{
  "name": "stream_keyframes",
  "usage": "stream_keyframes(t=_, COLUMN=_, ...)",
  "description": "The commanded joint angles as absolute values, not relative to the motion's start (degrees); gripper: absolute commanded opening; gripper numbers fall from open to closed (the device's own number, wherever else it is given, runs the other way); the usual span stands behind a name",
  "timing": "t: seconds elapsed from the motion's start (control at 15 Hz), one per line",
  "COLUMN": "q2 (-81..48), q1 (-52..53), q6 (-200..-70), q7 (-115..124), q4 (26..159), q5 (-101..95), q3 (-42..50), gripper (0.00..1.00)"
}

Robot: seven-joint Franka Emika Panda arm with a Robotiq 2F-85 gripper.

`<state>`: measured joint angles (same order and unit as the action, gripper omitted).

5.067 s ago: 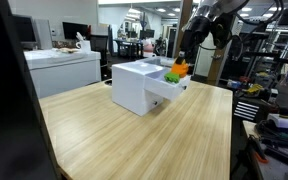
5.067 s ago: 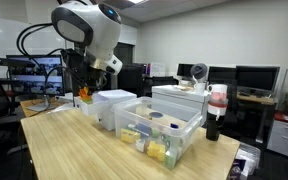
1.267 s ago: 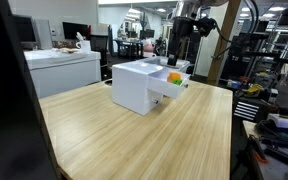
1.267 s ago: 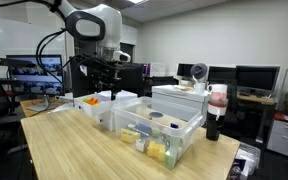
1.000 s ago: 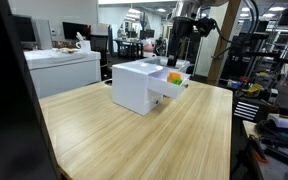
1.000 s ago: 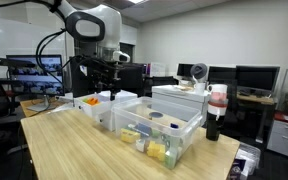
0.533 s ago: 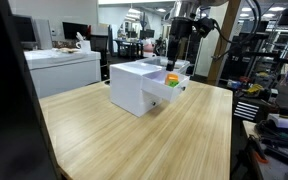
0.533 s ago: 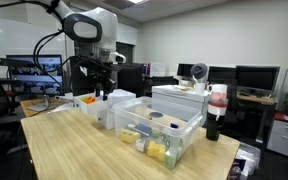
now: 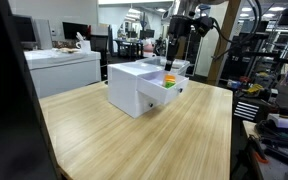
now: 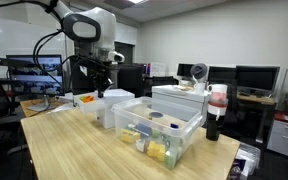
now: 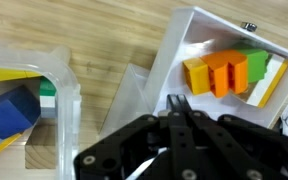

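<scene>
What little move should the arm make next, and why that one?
Likely push the open drawer into its white box: the coloured blocks lie inside it, and the gripper, shut and empty, sits right at the drawer's edge.

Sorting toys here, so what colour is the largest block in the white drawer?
The block is orange, clearest in the wrist view.

We see an orange block (image 11: 222, 73) with a green and yellow end, lying flat in the open white drawer (image 11: 206, 36), near its corner.
</scene>
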<state>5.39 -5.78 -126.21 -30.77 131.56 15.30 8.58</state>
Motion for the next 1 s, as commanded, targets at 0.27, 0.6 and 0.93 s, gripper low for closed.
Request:
stream_keyframes(t=0.27, q2=7.49, q1=-3.75, q6=-127.49, q7=-32.75, q4=134.08, q5=21.36, q3=7.89, gripper=0.06)
stream_keyframes(t=0.6, q2=7.45, q1=-2.42, q6=-126.62, q7=-32.43, q4=134.56, q5=22.39, q3=7.34, gripper=0.06)
stream_keyframes(t=0.93, q2=6.93, q1=-2.73, q6=-126.15, q7=-29.72, q4=134.15, q5=18.96, q3=6.92, gripper=0.06)
